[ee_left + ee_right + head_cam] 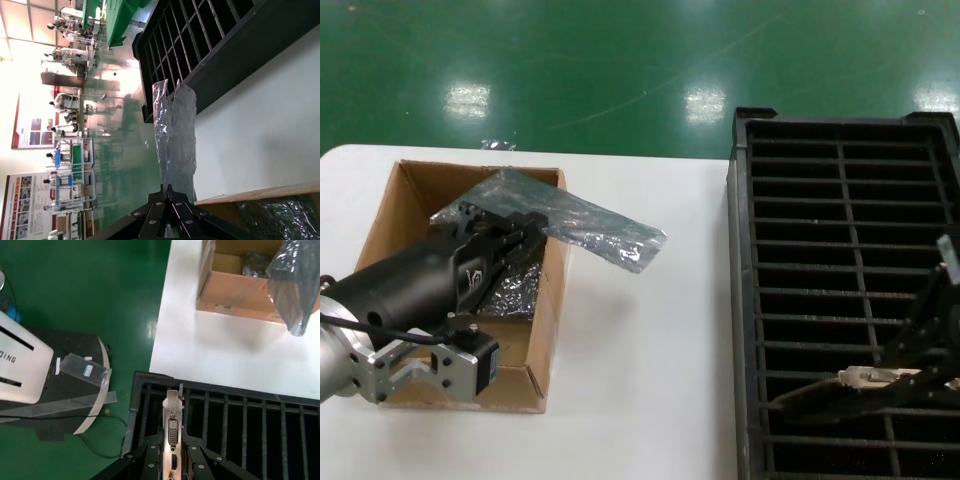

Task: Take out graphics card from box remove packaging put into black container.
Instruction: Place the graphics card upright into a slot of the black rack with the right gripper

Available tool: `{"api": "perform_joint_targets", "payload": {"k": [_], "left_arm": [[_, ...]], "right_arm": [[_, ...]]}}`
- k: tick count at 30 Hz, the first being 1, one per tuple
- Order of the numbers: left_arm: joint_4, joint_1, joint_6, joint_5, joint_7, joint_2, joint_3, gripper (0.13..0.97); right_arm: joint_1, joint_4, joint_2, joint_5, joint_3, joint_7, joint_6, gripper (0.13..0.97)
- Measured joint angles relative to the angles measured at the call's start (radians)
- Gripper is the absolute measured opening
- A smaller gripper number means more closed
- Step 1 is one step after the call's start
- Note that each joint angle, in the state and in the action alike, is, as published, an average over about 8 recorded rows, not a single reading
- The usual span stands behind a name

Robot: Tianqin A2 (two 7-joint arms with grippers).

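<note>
- black container (748, 300) along table's (640, 330) right edge
- box (392, 215) at the left edge
- packaging (605, 228) pinched in left gripper (525, 228), hanging past box's right wall
- graphics card (172, 427) clamped by right gripper (172, 460) above container slots

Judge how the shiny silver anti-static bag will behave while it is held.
The crinkly silver bag, pinched near its middle by the left gripper, probably weighs little: it juts past the cardboard box with only a slight droop. Its creased film looks floppy and likely slippery.

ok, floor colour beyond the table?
Glossy green floor, past the white table; clearest in the head view.
</note>
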Motion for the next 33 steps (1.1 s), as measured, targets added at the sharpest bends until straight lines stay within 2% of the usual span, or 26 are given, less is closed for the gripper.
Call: {"api": "perform_joint_targets", "payload": {"k": [11,33], "left_arm": [[0.0,0.0,0.0,0.0,0.0,0.0,0.0,0.139],[0.0,0.0,0.0,0.0,0.0,0.0,0.0,0.139]], "right_arm": [[-0.024,-0.109,-0.112,-0.081,-0.036,-0.034,0.0,0.188],[-0.063,-0.235,-0.207,-0.209,-0.037,-0.089,0.0,0.188]]}}
